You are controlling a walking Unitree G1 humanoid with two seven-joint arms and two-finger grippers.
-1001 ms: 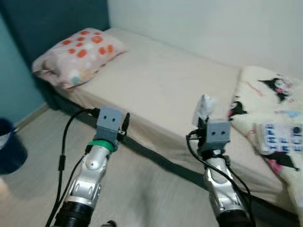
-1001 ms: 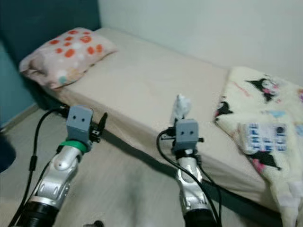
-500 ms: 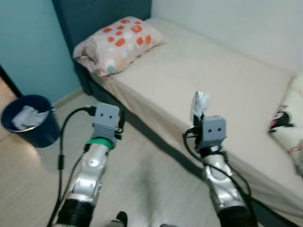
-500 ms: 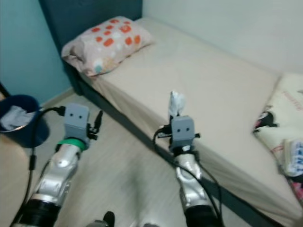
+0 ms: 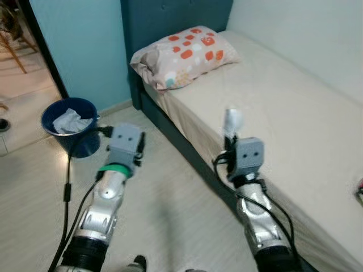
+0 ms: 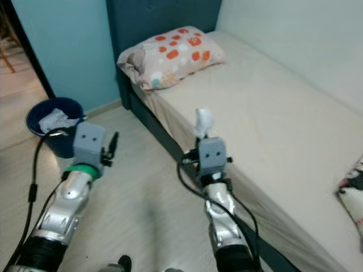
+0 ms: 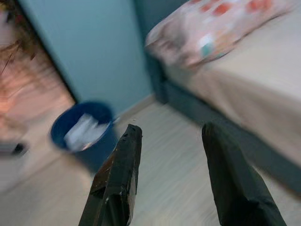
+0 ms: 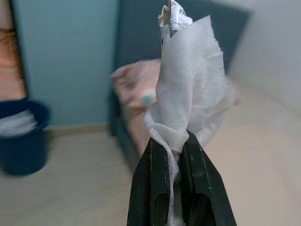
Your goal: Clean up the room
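Beside the bed (image 5: 295, 113), the right gripper (image 8: 171, 155) is pinching a soft, light tissue (image 8: 188, 89) low down; left gripper (image 7: 171, 155) gaping empty.

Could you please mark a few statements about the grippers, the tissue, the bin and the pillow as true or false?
1. The right gripper is shut on a white tissue. True.
2. The left gripper holds a tissue too. False: it is open and holds nothing.
3. The blue bin stands on the bed. False: it stands on the floor by the blue wall.
4. The bin has white crumpled paper in it. True.
5. The spotted pillow lies on the bed. True.
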